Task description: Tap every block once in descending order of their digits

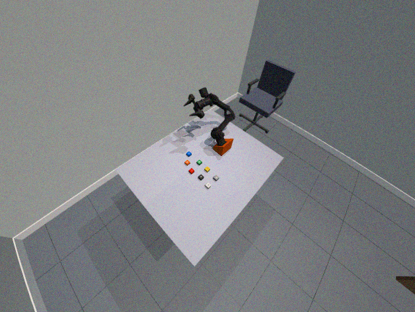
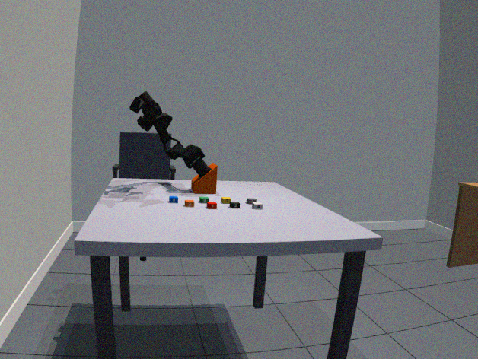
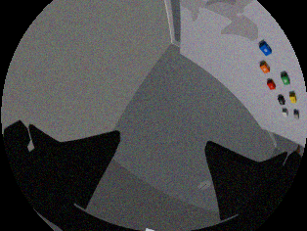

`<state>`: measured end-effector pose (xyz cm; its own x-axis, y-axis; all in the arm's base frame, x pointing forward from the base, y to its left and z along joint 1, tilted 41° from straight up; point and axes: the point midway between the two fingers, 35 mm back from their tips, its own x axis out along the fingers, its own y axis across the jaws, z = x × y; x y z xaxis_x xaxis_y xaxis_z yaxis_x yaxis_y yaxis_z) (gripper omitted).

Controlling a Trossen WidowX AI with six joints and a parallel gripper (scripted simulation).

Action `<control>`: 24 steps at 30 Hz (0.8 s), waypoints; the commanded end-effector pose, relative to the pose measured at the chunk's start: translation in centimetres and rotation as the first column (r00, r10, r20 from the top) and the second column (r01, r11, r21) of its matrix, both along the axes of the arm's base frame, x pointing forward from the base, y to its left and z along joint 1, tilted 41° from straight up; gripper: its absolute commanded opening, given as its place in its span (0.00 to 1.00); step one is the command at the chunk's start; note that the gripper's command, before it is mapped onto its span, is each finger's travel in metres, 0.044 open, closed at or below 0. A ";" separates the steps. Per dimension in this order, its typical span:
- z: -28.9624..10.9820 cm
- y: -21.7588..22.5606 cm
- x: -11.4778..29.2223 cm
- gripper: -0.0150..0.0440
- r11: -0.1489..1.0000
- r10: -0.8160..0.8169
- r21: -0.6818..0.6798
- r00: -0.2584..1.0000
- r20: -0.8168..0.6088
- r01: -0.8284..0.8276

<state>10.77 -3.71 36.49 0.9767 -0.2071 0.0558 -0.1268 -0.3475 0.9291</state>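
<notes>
Several small coloured blocks lie in a cluster on the white table (image 1: 201, 228) (image 2: 231, 231) (image 3: 215, 27), in front of the arm's orange base (image 1: 224, 146) (image 2: 205, 181). They are blue (image 1: 188, 153) (image 2: 173, 198) (image 3: 264, 48), orange (image 1: 187, 162) (image 2: 189, 202) (image 3: 264, 67), green (image 1: 199, 162) (image 2: 204, 198) (image 3: 285, 78), red (image 1: 191, 170) (image 2: 211, 204) (image 3: 271, 84), yellow (image 1: 207, 168) (image 2: 225, 199) (image 3: 293, 96), black (image 1: 201, 176) (image 2: 234, 204), grey (image 1: 215, 177) (image 2: 250, 200) and white (image 1: 207, 185) (image 2: 256, 205). The digits are too small to read. My gripper (image 1: 191, 107) (image 2: 138, 114) (image 3: 164, 142) is open and empty, raised high above the table's back left part, far from the blocks.
An office chair (image 1: 268, 94) (image 2: 142, 154) stands behind the table. A wooden piece of furniture (image 2: 463, 223) (image 1: 407, 283) stands off to the right. The wrist view looks past the table's edge at the floor and wall.
</notes>
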 end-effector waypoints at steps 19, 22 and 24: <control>-12.1 -2.2 11.2 0.93 0.414 -0.450 -0.545 0.357 -0.819 -0.729; -14.4 -2.7 12.1 0.93 0.261 -0.530 -0.372 0.190 -0.827 -0.891; -15.8 -3.1 12.5 0.93 0.164 -0.582 -0.218 0.084 -0.809 -0.962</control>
